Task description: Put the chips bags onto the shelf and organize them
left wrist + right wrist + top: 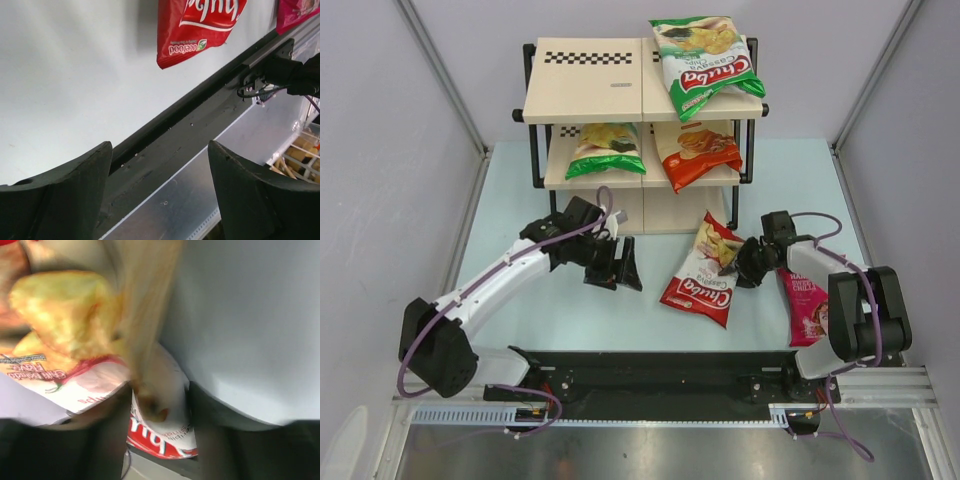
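The shelf (585, 90) stands at the back. A green-and-white chips bag (705, 60) lies on its top board. Another green bag (608, 148) and an orange one (695, 150) rest on the middle board. A red-and-white bag (705, 272) lies on the table, and my right gripper (748, 262) is at its upper right end. In the blurred right wrist view this bag (165, 435) fills the gap between the two fingers of the gripper (160, 400). A magenta bag (807, 305) lies under the right arm. My left gripper (615, 262) hovers open and empty, left of the red bag (195, 30).
The black rail (650, 372) carrying the arm bases runs along the near table edge and shows between the left fingers (165, 135). Grey walls close in both sides. The shelf's bottom tier sits behind the two grippers.
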Robot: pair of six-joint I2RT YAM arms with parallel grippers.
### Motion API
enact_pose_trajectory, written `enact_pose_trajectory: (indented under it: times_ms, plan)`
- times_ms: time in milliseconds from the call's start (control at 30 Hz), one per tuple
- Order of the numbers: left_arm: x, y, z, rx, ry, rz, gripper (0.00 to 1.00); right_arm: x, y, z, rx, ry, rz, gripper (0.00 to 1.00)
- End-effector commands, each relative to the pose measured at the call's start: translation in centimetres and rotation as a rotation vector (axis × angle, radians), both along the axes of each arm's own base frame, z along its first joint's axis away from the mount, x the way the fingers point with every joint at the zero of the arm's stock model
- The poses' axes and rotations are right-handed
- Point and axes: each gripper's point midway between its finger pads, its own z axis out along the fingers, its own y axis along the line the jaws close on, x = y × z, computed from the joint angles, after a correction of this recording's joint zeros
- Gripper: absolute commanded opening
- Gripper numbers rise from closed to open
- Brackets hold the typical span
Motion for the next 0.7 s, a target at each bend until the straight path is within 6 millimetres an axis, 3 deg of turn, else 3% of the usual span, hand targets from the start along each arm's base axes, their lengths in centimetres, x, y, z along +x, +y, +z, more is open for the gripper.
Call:
enact_pose_trajectory:
  times_ms: [0,33,67,100,167,300,333,500,667]
  plan:
    - [-2.2,-0.6,-1.4,-0.023,0.148,-0.069,0.83,0.9,0.4,1.5,0.023,-0.055,-0.021,0.22]
    - [-3.1,-0.8,-2.2,-0.041,0.205,-0.07,0.84,0.8,0.4,2.0,0.03,-0.053,-0.044,0.14]
    - [-4.5,-1.8,-1.4,-0.141,0.282,-0.115,0.84,0.8,0.4,2.8,0.039,-0.064,-0.063,0.11]
    - [-4.4,-2.8,-0.7,-0.224,0.271,-0.139,0.86,0.7,0.4,3.2,0.047,-0.06,-0.078,0.08]
    - [-5.7,-3.1,-0.9,-0.29,0.364,-0.117,0.88,0.3,0.3,3.7,0.061,-0.018,-0.153,0.06]
    - [-6.1,-3.4,-1.9,-0.355,0.42,-0.065,0.89,-0.2,0.7,4.0,0.137,0.035,-0.337,0.04]
    - [-6.4,-3.1,-2.8,-0.349,0.469,-0.016,0.89,0.7,0.9,4.6,0.171,-0.002,-0.373,0.03]
    - [-3.1,-2.8,-4.4,-0.372,0.411,0.166,0.89,1.0,2.6,3.8,0.226,0.056,-0.485,0.03]
    - [-1.4,-3.7,-5.8,-0.379,0.432,0.194,0.9,1.1,4.1,2.8,0.261,0.081,-0.546,0.04]
